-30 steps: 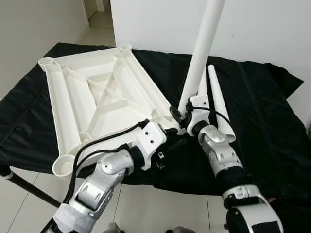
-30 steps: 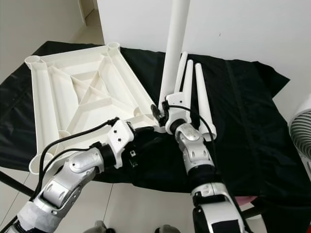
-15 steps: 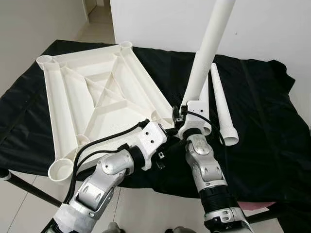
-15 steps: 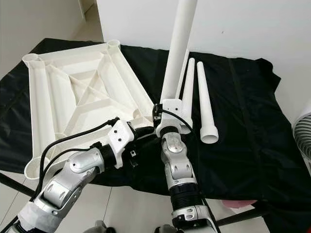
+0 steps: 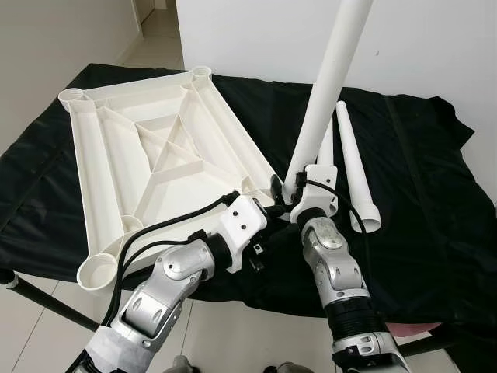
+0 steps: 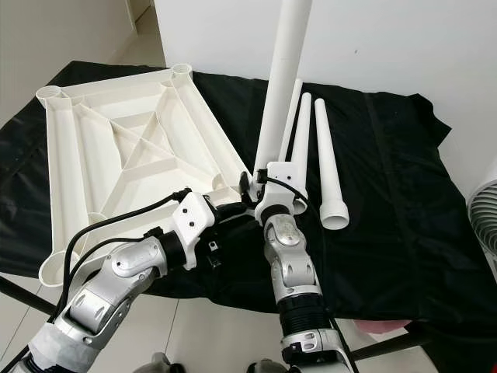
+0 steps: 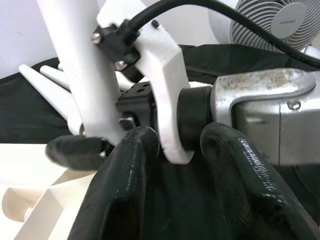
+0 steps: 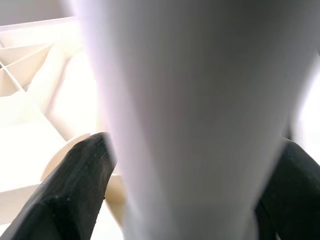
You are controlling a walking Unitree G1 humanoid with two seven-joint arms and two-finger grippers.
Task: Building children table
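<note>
Right tool grips leg (top cropped).

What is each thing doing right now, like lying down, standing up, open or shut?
Tabletop: lying upside down on the black cloth, corner sockets facing up.
Held leg: standing almost upright at the near corner socket.
Spare legs: lying flat on the cloth.
Black cloth: spread out, wrinkled.
Right gripper: jaws shut on the held leg.
Left gripper: jaws open, empty, beside the right wrist.
</note>
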